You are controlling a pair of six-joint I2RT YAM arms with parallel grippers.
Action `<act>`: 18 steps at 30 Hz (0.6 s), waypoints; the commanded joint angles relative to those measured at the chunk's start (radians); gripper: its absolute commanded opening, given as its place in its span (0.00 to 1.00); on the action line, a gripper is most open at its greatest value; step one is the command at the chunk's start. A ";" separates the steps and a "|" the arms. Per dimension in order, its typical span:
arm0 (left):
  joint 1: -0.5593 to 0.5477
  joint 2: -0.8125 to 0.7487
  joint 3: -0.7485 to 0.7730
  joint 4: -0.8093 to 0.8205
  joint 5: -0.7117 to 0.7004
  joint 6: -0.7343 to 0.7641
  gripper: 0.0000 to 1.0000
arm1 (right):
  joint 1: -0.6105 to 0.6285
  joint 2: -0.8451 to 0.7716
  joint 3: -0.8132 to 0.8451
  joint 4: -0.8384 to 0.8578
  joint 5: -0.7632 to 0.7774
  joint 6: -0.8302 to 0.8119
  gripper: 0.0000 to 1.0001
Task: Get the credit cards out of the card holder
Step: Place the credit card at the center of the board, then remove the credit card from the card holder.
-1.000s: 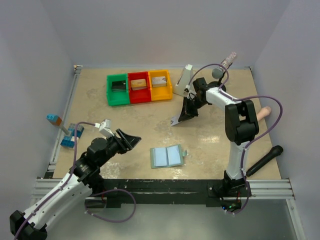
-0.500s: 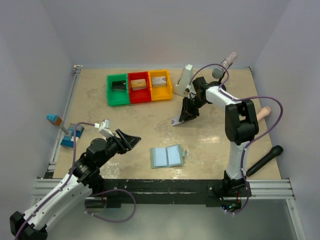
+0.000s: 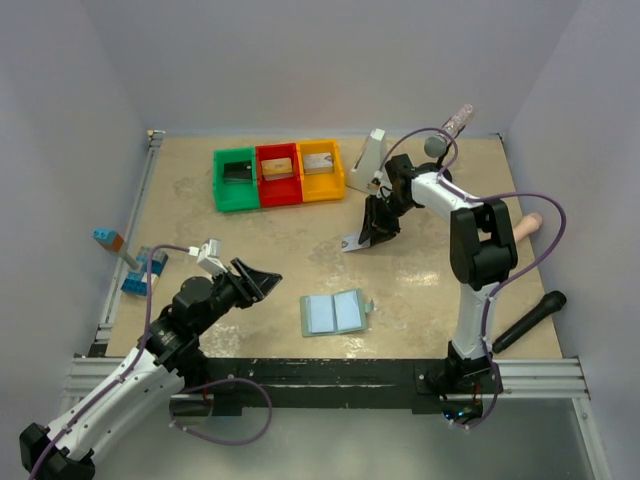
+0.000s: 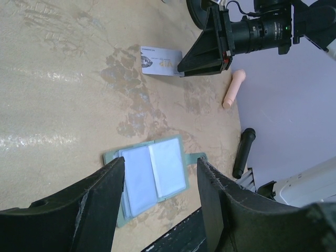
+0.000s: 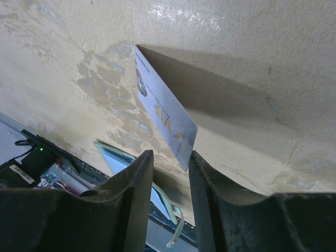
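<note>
At the table's 1 o'clock, your right claw (image 3: 366,233) is barely shifting from a second ago, keeping the silver-grey card (image 5: 163,113) tilted, far corner touching the table (image 3: 250,240); it is looking clear of the wallet and near release. Its jaws are standing narrowly apart around the card's near corner, pinching or not, you cannot tell. The card holder (image 3: 333,313) is lying open at that claw's 7 o'clock, your left claw (image 3: 268,283) waiting spread wide.

A robotics lab cell: plain pale grey walls (image 3: 300,70) box in the beige mottled counter (image 3: 260,235), aluminium rail (image 3: 540,375) along its near edge.
</note>
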State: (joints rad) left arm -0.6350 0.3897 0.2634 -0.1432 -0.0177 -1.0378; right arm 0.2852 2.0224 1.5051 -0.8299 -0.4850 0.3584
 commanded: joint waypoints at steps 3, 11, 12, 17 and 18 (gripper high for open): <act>0.006 -0.008 -0.013 0.019 0.013 -0.011 0.62 | -0.001 -0.045 0.027 -0.043 0.039 0.013 0.39; 0.006 -0.017 -0.016 0.011 0.013 -0.008 0.62 | -0.004 -0.076 0.018 -0.055 0.072 0.010 0.40; 0.006 -0.018 -0.018 0.010 0.013 -0.010 0.62 | -0.003 -0.091 0.015 -0.055 0.075 0.010 0.40; 0.006 -0.015 -0.018 0.013 0.036 -0.007 0.63 | 0.011 -0.201 -0.008 -0.041 0.114 0.022 0.41; 0.006 -0.014 -0.019 0.011 0.039 -0.007 0.63 | 0.022 -0.226 -0.009 -0.046 0.129 0.024 0.41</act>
State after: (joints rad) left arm -0.6350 0.3782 0.2523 -0.1455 -0.0143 -1.0374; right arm 0.2871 1.9327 1.4963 -0.8673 -0.4034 0.3603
